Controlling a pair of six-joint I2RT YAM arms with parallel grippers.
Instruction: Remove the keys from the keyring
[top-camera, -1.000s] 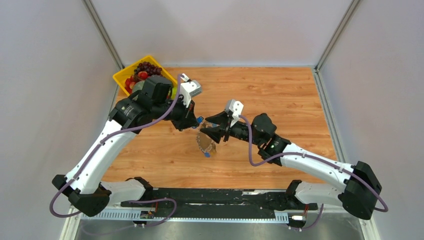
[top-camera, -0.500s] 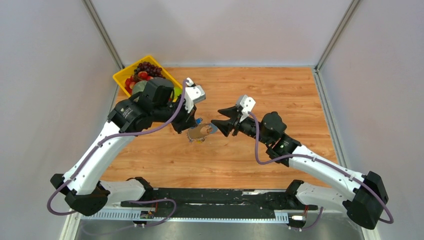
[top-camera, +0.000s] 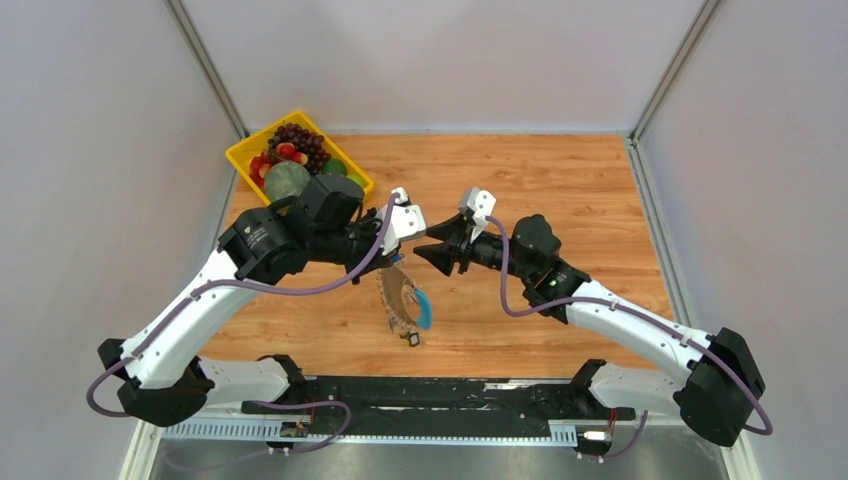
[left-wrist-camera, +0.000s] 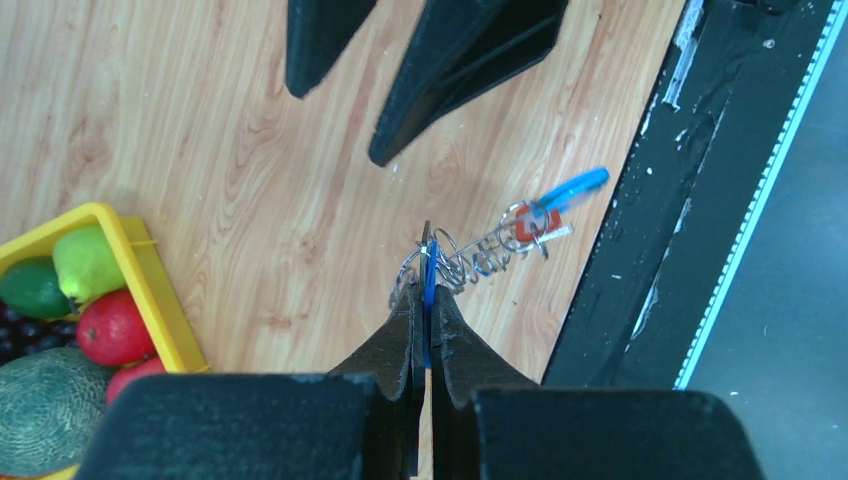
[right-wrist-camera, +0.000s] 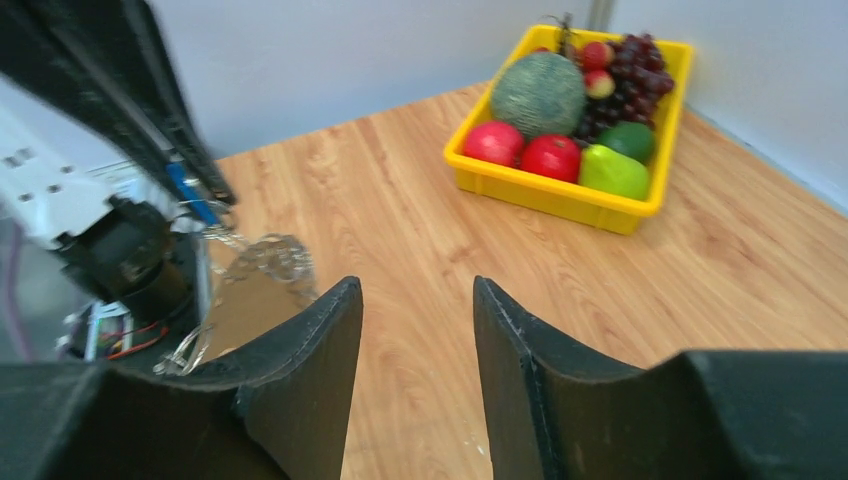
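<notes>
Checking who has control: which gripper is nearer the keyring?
Left. The left gripper is shut on the top of the keyring, which hangs from it. The right gripper is open and empty, close beside the left one, not touching the keyring.

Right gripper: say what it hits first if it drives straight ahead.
Probably nothing close. In its wrist view the right gripper faces bare table; the left gripper and keyring sit to one side, the fruit tray to the other. Depth is unclear.
</notes>
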